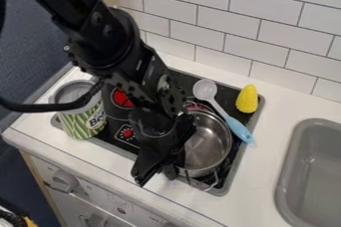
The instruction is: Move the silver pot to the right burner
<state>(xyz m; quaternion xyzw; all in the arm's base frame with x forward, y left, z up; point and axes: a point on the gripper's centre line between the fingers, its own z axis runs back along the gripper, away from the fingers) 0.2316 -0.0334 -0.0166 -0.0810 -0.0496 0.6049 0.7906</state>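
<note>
1. The silver pot (pixel 212 142) is on the stove top (pixel 118 145), near its front right corner; the gripper (pixel 156 177) hides the pot's left side, and whether they touch is hard to tell.
2. The arm (pixel 113 42) covers much of the stove's middle, including part of the red burner mark (pixel 122 98).
3. The can (pixel 85 116) covers the stove's front left corner, its upper part crossed by the black cable (pixel 50 106).
4. The sink (pixel 316 171) is cut off at the right of the view.
5. The arm slants in from the upper left, then bends so that the gripper hangs steeply over the stove's front edge, just beside the pot, leaning towards the knobs.
6. The pincer's tips look apart, with pale counter (pixel 263 171) between them.
7. The blue-handled spoon (pixel 230 119) lies beside the pot across the stove's right edge; the yellow corn (pixel 247 99) is near the back right corner.
</note>
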